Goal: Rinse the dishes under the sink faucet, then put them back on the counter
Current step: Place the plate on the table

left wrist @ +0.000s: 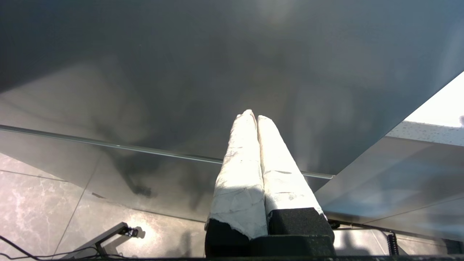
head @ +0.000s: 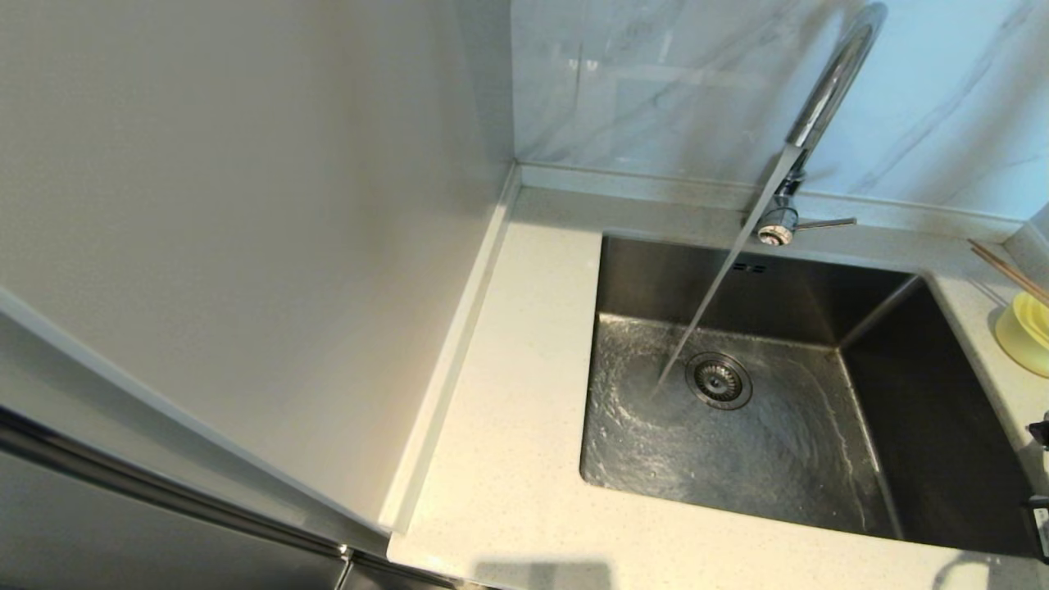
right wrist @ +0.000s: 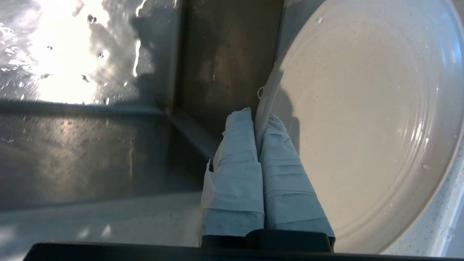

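The right hand (right wrist: pixel 256 121) only pinches the wet plate's (right wrist: pixel 362 119) thin rim, so it could easily slip and crack on the tabletop (right wrist: pixel 440 217).

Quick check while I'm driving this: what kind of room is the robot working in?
Most likely a home kitchen: a steel sink basin set into an off-white speckled stone counter, a tall chrome gooseneck faucet running water, and a pale-yellow round bowl beside the basin.

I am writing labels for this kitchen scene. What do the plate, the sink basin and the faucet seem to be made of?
Plate, held at its rim by the right pincer: probably glazed ceramic, cream, glossy, with faint rings and water drops.
Sink basin: likely brushed stainless steel, grey with a dull sheen.
Faucet: apparently chrome-plated metal, with a mirror-like shine.
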Controlling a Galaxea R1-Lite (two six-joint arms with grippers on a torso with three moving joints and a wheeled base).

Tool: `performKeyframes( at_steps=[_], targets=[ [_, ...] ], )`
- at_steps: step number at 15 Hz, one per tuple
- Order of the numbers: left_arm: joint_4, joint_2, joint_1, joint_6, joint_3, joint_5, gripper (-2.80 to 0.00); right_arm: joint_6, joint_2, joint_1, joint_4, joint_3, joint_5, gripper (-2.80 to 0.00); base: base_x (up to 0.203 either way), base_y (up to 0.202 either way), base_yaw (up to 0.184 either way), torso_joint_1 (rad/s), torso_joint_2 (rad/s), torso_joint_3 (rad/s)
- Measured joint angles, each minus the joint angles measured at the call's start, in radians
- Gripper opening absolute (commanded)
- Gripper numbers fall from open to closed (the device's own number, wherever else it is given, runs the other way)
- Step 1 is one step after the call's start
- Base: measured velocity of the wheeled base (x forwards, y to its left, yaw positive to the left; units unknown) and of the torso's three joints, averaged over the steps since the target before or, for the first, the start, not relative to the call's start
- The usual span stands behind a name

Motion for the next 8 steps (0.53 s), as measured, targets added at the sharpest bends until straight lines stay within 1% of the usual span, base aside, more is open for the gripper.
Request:
performKeyframes(
  at_steps=[2,3,6,8],
  targets=[
    [0.0,0.0,0.0,0.0,0.0,0.0,-2.8,-0.001,0.033,-0.022,-0.061,0.022,-0.011,-2.8,0.0,0.0,0.0,0.0,0.0,0.0],
    [-0.001,0.0,0.001,0.001,0.0,0.0,-2.8,-0.001,0.043,-0.018,-0.078,0.027,-0.011,0.0,0.0,0.0,0.0,0.0,0.0,0.0],
    [0.0,0.0,0.0,0.0,0.0,0.0,-2.8,0.008,0.056,-0.021,-0.118,0.028,-0.012,0.0,0.0,0.0,0.0,0.0,0.0,0.0],
    [0.0,0.0,0.0,-0.001,0.0,0.0,-2.8,0.011,0.043,-0.021,-0.127,0.033,0.013,0.0,0.0,0.0,0.0,0.0,0.0,0.0]
  ],
)
